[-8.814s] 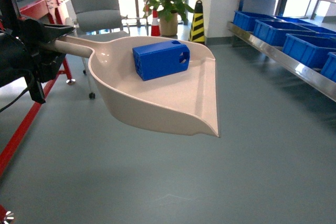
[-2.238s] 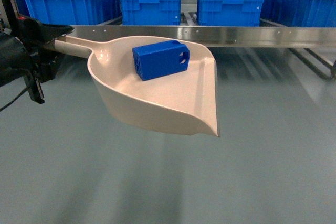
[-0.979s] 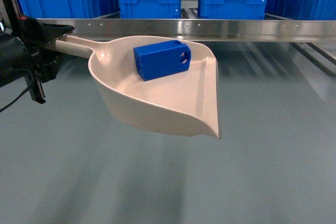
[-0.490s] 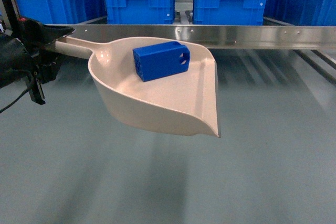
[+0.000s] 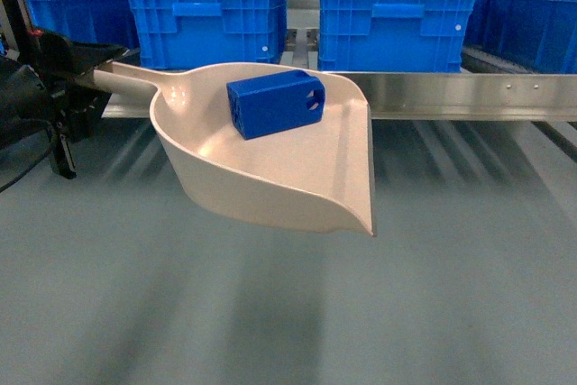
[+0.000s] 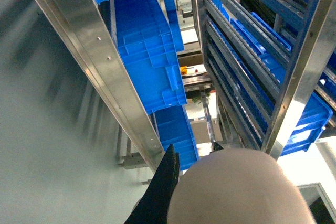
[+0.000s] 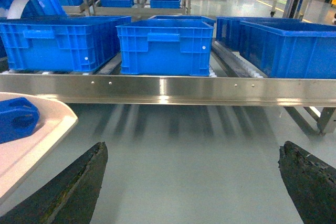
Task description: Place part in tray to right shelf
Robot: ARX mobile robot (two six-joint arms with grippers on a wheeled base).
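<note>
Stainless steel forms the right shelf point(image 5: 469, 96), whose shiny front rail spans my head view behind the load, with blue crates point(image 5: 392, 29) standing on it. Next in size, the tray point(image 5: 270, 160) hangs in the air before that rail, its handle clamped in my left gripper point(image 5: 77, 65), and the part point(image 5: 275, 105) lies on its side in the tray's bowl. My right gripper point(image 7: 194, 182) holds nothing, jaws wide apart.
</note>
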